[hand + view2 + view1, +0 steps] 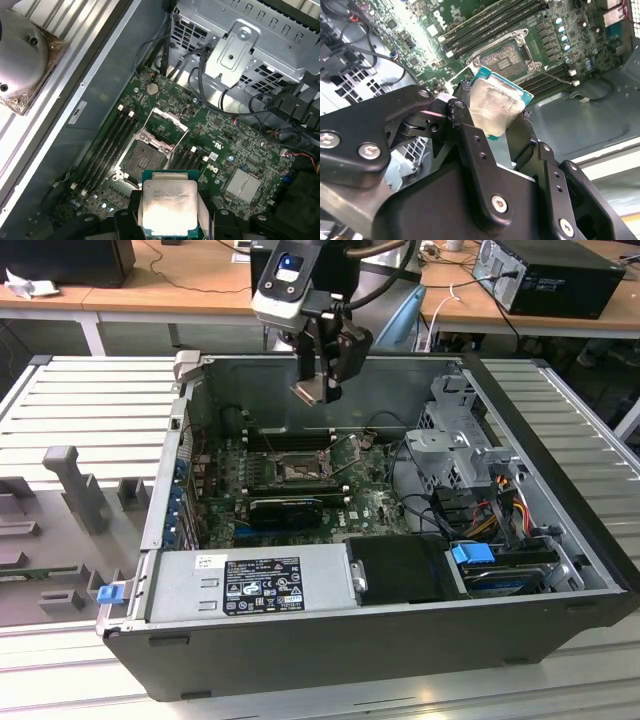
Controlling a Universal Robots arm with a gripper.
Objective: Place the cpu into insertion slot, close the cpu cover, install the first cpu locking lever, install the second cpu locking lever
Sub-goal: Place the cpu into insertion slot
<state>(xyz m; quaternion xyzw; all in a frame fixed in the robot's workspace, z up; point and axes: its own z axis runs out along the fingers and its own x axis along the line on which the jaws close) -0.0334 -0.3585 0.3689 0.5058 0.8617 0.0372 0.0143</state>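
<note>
Two fingers [470, 145] clamped on the cpu [495, 107], its grey metal face showing in both wrist views. Chip hangs above the open computer case [400, 650], well clear of the motherboard [220, 125]. Insertion slot [142, 159] mid-board, pin field exposed; cpu cover [168, 124] swung open just beside it.

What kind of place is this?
Probably a robotics lab or test workshop: an open computer case sits on a slatted metal table, a gripper holds the cpu above it, and wooden desks with cables stand behind.
</note>
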